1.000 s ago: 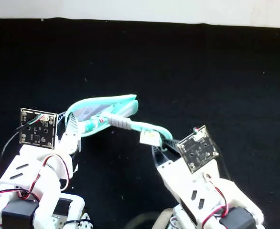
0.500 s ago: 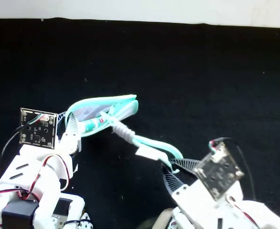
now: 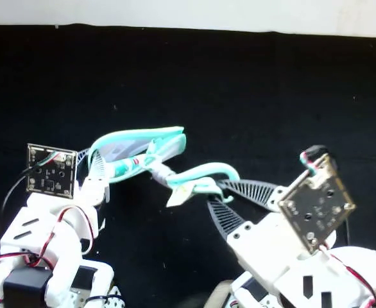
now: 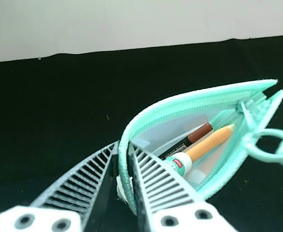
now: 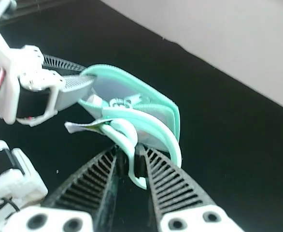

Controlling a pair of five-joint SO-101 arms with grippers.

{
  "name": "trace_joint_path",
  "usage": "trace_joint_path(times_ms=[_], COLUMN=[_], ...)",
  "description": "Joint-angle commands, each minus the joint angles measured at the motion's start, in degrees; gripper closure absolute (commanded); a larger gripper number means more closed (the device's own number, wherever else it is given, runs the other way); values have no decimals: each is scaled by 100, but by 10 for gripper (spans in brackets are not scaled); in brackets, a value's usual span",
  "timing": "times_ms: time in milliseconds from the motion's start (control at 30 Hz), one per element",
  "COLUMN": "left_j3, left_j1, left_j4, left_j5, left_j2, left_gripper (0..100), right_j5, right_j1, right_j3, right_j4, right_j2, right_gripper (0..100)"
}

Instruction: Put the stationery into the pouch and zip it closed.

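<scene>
Zipping seems in hand: the open pouch [image 3: 143,144] is pinched by the left jaws, its strap [image 3: 204,172] by the right jaws. A pull along the zip [image 4: 180,101] is needed.

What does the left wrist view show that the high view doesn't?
The left wrist view looks inside the pouch: an orange pencil and a brown pen lie there. The high view adds the right gripper, shut on the pouch's strap. Both show the green pouch, open, with the left gripper clamped on its edge.
</scene>
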Motion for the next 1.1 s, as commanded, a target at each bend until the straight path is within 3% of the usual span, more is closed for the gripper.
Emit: trace_joint_path(times_ms=[0,367,533,700,867,1067], left_j3=[40,57,224,743,822,699], left_j1=[-110,-75,-75,-66,136,207], left_j4=[-325,-914,-1600,-2295,-2295,-1899], left_j5=[-70,-88,-88,-88,-88,-88], left_j2=[13,13,13,13,4,4], left_gripper=[993,993,993,990,979,838], right_j5=[26,18,18,18,18,18], right_j1=[-31,4,4,4,4,13], right_j3=[-822,-3521,-4444,-4585,-4576,-4567], right_j4=[40,22,-189,-435,-576,-576], right_j2=[532,2026,2492,2624,2668,2695], right_gripper=[993,993,993,993,993,993])
